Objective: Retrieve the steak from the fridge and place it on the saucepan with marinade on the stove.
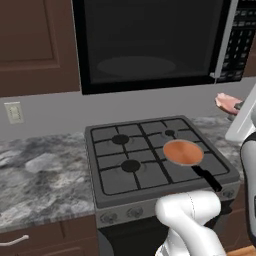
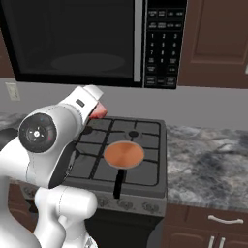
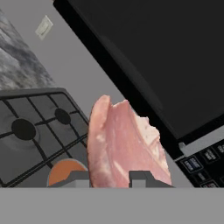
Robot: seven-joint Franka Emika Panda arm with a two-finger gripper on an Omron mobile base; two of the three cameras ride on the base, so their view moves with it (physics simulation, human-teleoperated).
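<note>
The steak (image 3: 124, 144), a pinkish-red slab with pale streaks, hangs between my fingertips, and my gripper (image 3: 109, 179) is shut on it. From the left base the steak (image 1: 226, 102) is held in the air to the right of the stove (image 1: 117, 181), well above the counter. From the right base only a red corner of the steak (image 2: 100, 112) peeks past my hand. The saucepan (image 1: 183, 152) with flat orange-brown marinade (image 2: 124, 154) sits on the stove's front right burner, below and left of the steak. The fridge is out of view.
A black microwave (image 1: 150, 40) hangs low over the stove. The pan's black handle (image 1: 207, 179) points toward the stove's front edge. Granite counter runs left (image 1: 40, 175) and right (image 2: 208, 160) of the cooktop. A wall outlet (image 1: 14, 112) is at the left.
</note>
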